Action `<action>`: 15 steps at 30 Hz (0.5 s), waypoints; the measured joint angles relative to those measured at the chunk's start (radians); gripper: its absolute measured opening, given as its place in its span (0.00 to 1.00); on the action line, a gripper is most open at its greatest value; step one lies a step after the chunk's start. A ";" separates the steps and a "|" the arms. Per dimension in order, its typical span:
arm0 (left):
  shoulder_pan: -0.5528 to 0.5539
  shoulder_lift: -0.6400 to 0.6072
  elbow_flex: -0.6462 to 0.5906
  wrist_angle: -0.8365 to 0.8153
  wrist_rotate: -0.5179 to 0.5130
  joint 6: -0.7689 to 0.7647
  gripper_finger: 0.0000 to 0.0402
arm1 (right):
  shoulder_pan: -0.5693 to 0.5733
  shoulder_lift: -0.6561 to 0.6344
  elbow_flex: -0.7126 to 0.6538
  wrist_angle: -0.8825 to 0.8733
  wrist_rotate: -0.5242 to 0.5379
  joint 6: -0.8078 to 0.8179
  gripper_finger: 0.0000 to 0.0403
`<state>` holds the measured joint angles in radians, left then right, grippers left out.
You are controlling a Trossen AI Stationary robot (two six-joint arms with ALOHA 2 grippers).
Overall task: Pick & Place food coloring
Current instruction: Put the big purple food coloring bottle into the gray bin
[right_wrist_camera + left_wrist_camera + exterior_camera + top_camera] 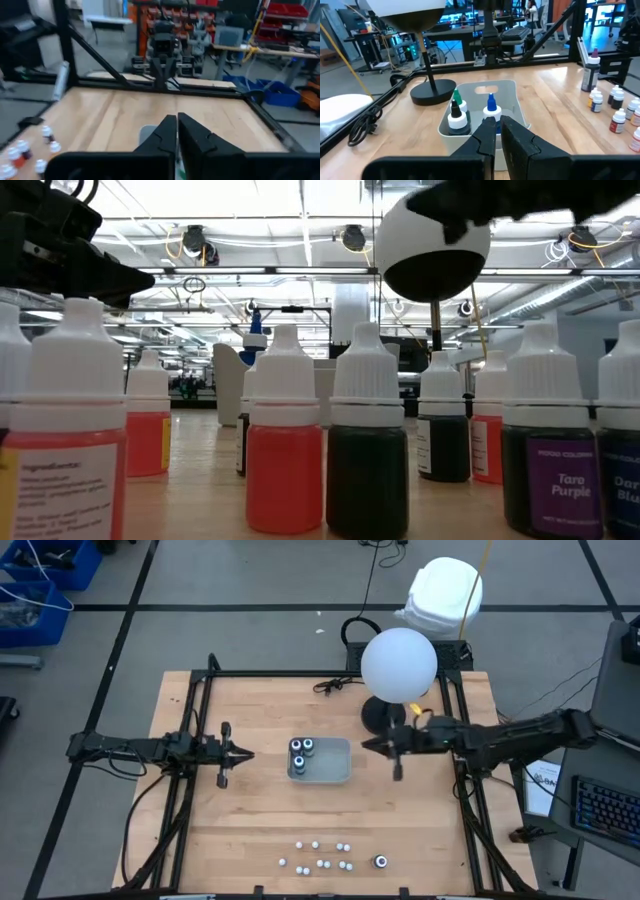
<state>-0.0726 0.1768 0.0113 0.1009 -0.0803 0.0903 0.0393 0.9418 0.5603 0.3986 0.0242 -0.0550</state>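
Loose food coloring bottles [320,858] stand upright along the tabletop's [250,830] front edge, nearer the right pincer [397,752], empty and pressed together like the left pincer [228,754].

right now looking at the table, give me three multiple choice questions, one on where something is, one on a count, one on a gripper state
1. Where does the clear tray sit?
A. mid-table, between the two grippers
B. at the front edge, among the small bottles
C. on the lamp base

2. How many bottles stand in the tray?
A. none
B. three
C. seven

3. How are the right gripper fingers?
A. spread wide
B. shut on a bottle
C. shut, holding nothing

Answers:
1. A, the high view shows it between the left gripper and the right one.
2. B, the left wrist view shows three caps in its corner.
3. C, the right wrist view shows the fingers together with nothing between them.
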 joint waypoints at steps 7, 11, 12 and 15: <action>0.000 0.000 0.000 0.000 -0.030 0.001 0.09 | 0.002 -0.117 -0.241 0.175 0.002 0.080 0.00; 0.000 0.000 0.000 0.000 -0.053 -0.017 0.09 | 0.002 -0.123 -0.358 0.306 0.002 0.098 0.00; 0.000 0.000 0.000 0.000 -0.053 -0.022 0.09 | 0.002 -0.123 -0.381 0.328 0.002 0.104 0.00; 0.000 0.000 0.000 0.000 -0.052 -0.038 0.09 | 0.002 -0.123 -0.437 0.384 0.002 0.120 0.00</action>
<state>-0.0726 0.1764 0.0113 0.1005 -0.1321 0.0520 0.0410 0.8188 0.1233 0.7821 0.0265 0.0650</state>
